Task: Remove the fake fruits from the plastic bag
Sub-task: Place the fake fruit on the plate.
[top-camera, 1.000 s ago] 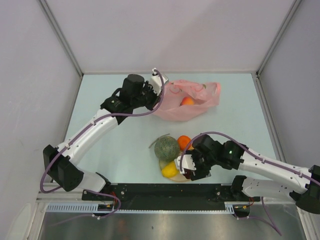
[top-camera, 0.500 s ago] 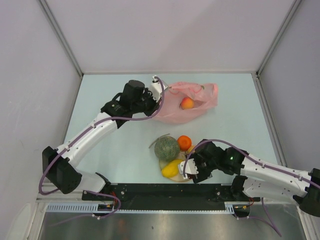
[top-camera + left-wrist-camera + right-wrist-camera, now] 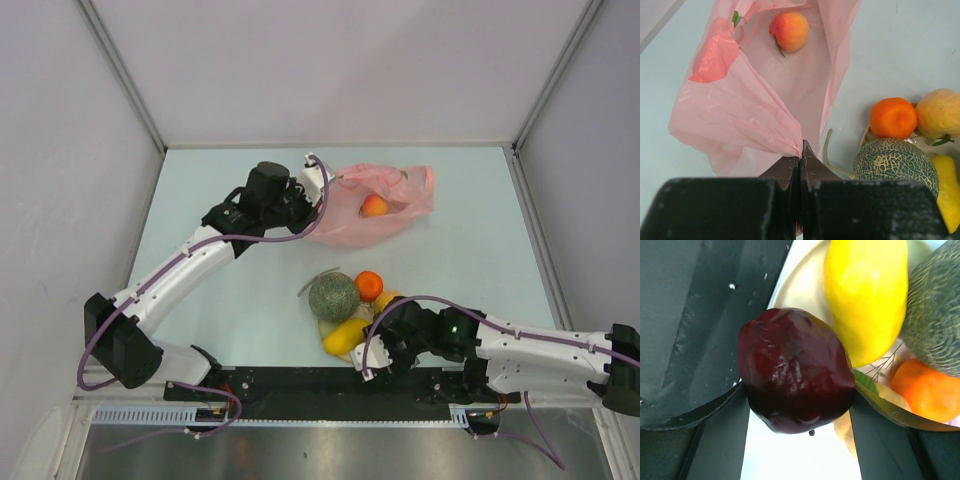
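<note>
Pink, thin and crinkly, a translucent plastic bag (image 3: 740, 105) is pinched at a bunched edge by the left gripper (image 3: 800, 152), whose fingers are pressed together on the film. Beyond those fingertips a pink-orange peach (image 3: 790, 31) lies in the bag. The right gripper (image 3: 797, 385) clamps a dark red wrinkled fruit (image 3: 795, 365) between its fingers. Just past them a yellow oblong fruit (image 3: 865, 295), a grey-green netted melon (image 3: 935, 315) and a small orange (image 3: 922, 390) crowd a round cream plate (image 3: 800, 285).

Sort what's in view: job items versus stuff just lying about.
Job: plastic bag, peach inside it, melon, orange, yellow-orange fruit, yellow oblong fruit, dark red fruit.
Lying about: cream plate.
</note>
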Controlling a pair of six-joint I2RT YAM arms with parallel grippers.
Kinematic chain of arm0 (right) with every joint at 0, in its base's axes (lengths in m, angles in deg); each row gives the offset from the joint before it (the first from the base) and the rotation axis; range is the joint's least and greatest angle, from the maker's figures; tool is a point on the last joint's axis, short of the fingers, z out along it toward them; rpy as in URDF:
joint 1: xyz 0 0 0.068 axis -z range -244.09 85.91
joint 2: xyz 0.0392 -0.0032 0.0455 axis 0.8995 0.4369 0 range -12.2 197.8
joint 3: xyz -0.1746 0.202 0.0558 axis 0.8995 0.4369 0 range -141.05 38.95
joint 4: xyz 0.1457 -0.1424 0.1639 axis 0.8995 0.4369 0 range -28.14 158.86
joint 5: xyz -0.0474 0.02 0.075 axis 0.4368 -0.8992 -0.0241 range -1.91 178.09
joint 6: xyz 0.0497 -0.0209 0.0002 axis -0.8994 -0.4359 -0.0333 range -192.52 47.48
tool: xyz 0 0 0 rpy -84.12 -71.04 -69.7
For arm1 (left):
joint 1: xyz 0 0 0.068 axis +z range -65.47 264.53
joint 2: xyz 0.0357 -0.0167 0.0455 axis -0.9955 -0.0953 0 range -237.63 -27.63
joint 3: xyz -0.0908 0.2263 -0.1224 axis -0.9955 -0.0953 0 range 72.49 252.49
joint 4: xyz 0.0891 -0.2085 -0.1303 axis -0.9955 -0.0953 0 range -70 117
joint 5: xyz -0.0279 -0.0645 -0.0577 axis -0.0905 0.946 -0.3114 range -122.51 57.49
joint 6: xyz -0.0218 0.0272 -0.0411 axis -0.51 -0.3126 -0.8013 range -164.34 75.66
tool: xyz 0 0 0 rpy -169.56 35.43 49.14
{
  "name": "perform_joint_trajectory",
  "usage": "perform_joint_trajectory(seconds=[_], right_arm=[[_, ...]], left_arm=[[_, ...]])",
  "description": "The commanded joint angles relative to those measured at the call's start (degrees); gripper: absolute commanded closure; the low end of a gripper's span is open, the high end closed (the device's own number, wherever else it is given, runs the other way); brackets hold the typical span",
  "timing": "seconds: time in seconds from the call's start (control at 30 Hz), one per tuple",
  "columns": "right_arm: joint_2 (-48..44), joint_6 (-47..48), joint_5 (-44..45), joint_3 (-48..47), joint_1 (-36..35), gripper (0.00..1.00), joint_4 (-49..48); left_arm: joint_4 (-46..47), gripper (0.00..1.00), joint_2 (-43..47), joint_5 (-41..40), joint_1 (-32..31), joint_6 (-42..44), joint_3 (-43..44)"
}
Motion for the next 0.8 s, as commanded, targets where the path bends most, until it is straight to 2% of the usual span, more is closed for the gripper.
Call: perform_joint_trajectory(seconds=[0.0,0.1,0.23,0.33,0.4,0.43,0.53,0.7,0.73,0.77], right_arm=[[-0.52,-0.67,4.57,1.74,-0.43,0.87,-5.76],[-0.69,-1.28,5.98,3.15,-0.43,0.87,-7.87],[-1.31,-3.39,6.68,3.77,-0.25,0.75,-10.16],[-1.57,-3.22,5.9,3.77,-0.25,0.73,-9.9],[-1.57,-2.78,5.46,3.77,-0.25,0.63,-9.2],[-1.75,-2.78,5.54,3.77,-0.34,0.52,-8.94],[-1.75,-2.95,5.54,3.77,-0.25,0.39,-9.02],[-2.28,-2.43,5.98,3.59,-0.77,0.31,-8.5],[-2.63,-2.34,6.59,3.42,-0.86,0.22,-8.67],[-2.89,-2.16,6.77,3.41,-1.04,0.19,-8.76]], left_arm=[[0.68,1.0,1.53,1.04,-0.25,-0.3,-0.35],[0.95,1.0,1.0,1.56,-0.25,-0.73,-0.09],[1.47,1.0,0.3,1.92,-0.33,-1.0,0.09],[1.48,1.0,0.12,2.0,-0.33,-1.0,0.18],[1.48,1.0,0.12,2.09,-0.42,-1.09,0.0],[1.56,1.0,0.21,2.09,-0.42,-1.17,0.0],[1.65,1.0,0.3,2.09,-0.51,-1.09,-0.35],[1.56,1.0,0.39,1.74,-0.51,-0.91,-0.61],[1.74,1.0,0.39,1.83,-0.51,-0.91,-0.7],[1.74,1.0,0.39,1.91,-0.51,-0.91,-0.7]])
